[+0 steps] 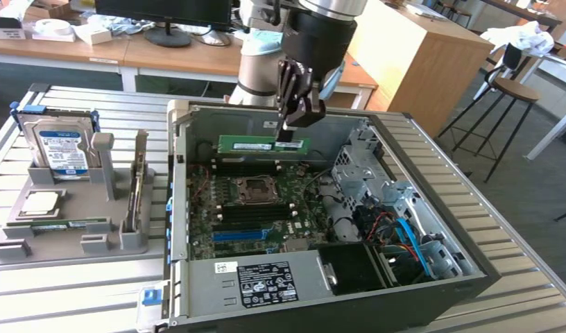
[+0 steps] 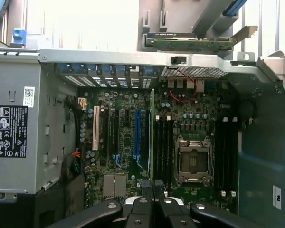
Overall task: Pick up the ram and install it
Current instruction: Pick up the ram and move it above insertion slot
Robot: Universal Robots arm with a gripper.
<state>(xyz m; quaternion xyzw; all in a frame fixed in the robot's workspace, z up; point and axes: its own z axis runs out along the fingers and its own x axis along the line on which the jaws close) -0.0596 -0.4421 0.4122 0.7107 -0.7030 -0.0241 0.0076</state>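
The ram (image 1: 255, 144), a thin green stick with a pale label, hangs level above the open computer case (image 1: 422, 149), held at one end. My gripper (image 1: 288, 141) is shut on it. In the wrist view the ram (image 2: 152, 137) appears edge-on as a thin green line running out from my gripper (image 2: 152, 186). It hovers over the motherboard (image 2: 118, 166), between the blue slot (image 2: 137, 137) and the black memory slots (image 2: 164, 145) beside the CPU socket (image 2: 194, 159). The stick is above the board, apart from any slot.
A silver hard drive (image 1: 61, 149) stands in a grey fixture (image 1: 52, 239) at the exterior view's left, on the slatted metal table (image 1: 80, 298). The power supply (image 1: 260, 284) fills the case's near side, with drive cages and cables (image 1: 404, 229) at the exterior view's right.
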